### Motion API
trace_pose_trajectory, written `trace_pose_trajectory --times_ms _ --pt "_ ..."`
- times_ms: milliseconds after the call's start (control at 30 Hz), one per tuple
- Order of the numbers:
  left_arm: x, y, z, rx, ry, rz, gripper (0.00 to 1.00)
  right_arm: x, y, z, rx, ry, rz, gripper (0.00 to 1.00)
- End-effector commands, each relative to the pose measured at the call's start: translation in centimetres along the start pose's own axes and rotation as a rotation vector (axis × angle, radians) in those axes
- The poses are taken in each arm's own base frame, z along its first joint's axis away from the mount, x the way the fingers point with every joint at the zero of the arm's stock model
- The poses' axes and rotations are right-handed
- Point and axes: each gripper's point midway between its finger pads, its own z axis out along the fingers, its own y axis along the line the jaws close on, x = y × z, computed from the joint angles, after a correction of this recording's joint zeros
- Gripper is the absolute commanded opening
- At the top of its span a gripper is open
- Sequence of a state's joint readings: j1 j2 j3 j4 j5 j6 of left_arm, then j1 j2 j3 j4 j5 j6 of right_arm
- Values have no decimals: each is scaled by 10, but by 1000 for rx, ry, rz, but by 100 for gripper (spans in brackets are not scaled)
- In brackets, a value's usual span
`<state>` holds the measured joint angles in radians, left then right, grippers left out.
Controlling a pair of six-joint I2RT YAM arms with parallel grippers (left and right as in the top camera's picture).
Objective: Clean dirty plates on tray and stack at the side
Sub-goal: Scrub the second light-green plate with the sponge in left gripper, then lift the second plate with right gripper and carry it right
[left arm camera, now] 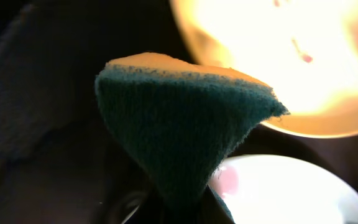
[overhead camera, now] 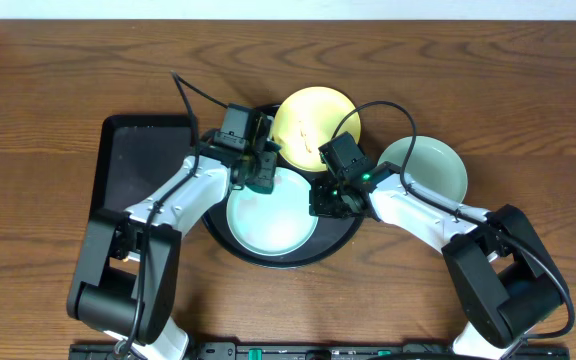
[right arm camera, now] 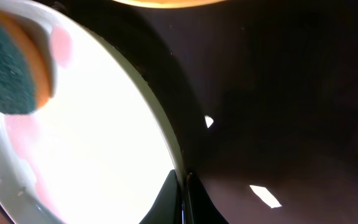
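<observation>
2 turquoise plates (overhead camera: 268, 225), 1 yellow plate (overhead camera: 303, 120), apparently 1 sponge (left arm camera: 185, 130)

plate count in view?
3: turquoise plate on the round tray, yellow plate at the tray's far edge, second turquoise plate on the table right of it. None seems hidden.

Robot manipulation test bench, staged as a dishwashing station. Indicated by: dark wood-grain tabletop (overhead camera: 68, 70) under left gripper (overhead camera: 260, 172) and right gripper (overhead camera: 326, 198); round black raised-rim tray (overhead camera: 335, 240) beneath both; light turquoise round plate (overhead camera: 268, 225) between them; pale yellow round plate (overhead camera: 308, 120) just beyond; green-and-yellow scouring sponge (left arm camera: 179, 130) in left gripper; rectangular black tray (overhead camera: 133, 165) outboard of left gripper.
</observation>
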<state>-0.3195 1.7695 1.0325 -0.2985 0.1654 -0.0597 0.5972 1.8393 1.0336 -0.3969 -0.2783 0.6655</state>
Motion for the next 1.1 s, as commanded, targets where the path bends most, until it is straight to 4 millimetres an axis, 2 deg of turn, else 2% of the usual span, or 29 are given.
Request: trace_pose_trajectory --times_ms 0,133,267,367,433,533,633,700,867,933,1067 --pt "-34 30 -27 -117 -105 -60 7 -2 6 2 -15 4 -16 1" --pt "-45 42 -67 -131 -166 -101 7 -4 10 0 -25 -1 -47 1" --pt "-41 63 -112 -160 -206 -195 7 -10 16 -7 -26 -3 -103 1" --pt "-29 89 -146 -205 -226 -270 8 -16 22 -15 -19 -8 -161 1" --pt "-18 113 -168 -258 -236 -336 7 -23 24 -21 10 -27 -189 1" --pt "3 149 -189 -327 -232 -442 7 -35 25 -33 72 -61 -237 1" --pt "20 173 -196 -366 -208 -531 8 -45 27 -45 147 -94 -290 1" --pt "28 182 -197 -361 -195 -581 8 -51 28 -57 216 -120 -333 1" --pt "33 185 -195 -323 -199 -691 8 -63 37 -87 392 -197 -440 1" --pt "33 185 -195 -322 -195 -691 8 -67 48 -107 501 -267 -503 1" --pt "34 185 -194 -322 -191 -692 8 -70 65 -131 624 -369 -569 1"
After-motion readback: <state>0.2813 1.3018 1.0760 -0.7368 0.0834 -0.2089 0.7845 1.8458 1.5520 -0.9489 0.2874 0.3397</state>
